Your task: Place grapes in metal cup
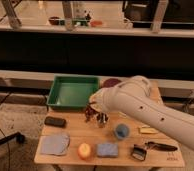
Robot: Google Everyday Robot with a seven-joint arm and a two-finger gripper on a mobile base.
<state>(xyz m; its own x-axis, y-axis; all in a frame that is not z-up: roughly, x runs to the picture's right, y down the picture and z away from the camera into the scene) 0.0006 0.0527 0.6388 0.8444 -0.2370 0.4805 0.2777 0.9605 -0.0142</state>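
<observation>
- We are seeing the gripper (91, 106) hanging over the wooden table (75, 131), just in front of the green tray (72, 92); its fingers are slightly apart, pinching the grapes (92, 114), a dark reddish knobbly cluster dangling below;
- We are noticing the metal cup (103, 120), shiny and cylindrical, standing right beside the grapes;
- We are finding a round blue cup (121, 131), a flat black rectangular block (55, 121), a soft blue cloth (54, 144), a yellow-red apple (84, 150) and a blue sponge (107, 149); no writing is reading clearly.
</observation>
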